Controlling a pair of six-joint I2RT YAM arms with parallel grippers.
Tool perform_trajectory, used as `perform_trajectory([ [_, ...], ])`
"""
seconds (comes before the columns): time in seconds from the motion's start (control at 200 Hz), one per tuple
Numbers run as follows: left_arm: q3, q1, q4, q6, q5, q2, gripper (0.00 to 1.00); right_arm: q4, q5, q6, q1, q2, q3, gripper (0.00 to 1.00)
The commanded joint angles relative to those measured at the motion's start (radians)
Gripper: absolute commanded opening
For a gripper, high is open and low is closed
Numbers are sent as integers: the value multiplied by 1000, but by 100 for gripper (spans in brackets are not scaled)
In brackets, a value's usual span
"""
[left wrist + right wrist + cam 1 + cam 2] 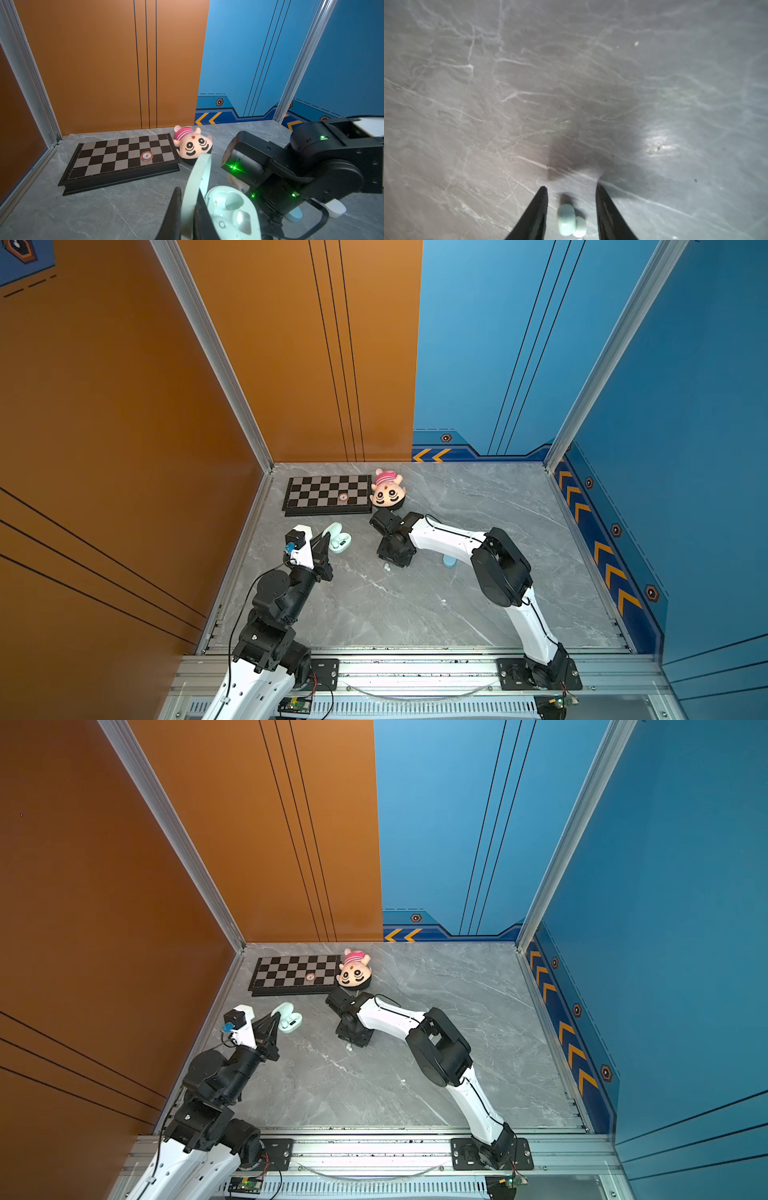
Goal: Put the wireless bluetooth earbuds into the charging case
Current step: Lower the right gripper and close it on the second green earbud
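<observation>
One earbud (566, 219), lengthwise along right tool (571, 186)

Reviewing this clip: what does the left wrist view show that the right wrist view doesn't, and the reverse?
Left wrist only: the left gripper clamped on the raised lid of the open mint charging case, the chessboard with a poker chip on it, the plush doll, and the right arm's wrist. Right wrist only: the right gripper open, its fingers either side of a pale earbud lying on the table, with gaps on both sides. Shared: only that grey marble table.
</observation>
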Motion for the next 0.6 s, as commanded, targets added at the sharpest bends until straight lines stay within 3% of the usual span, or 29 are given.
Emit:
perform_trajectory([
  [0.0,-4,12,32,-9,21,1,0,-72,2,-117,1,36,18,39],
  [0.591,0,22,29,-10,27,-5,0,-152,44,-152,59,96,125,28],
])
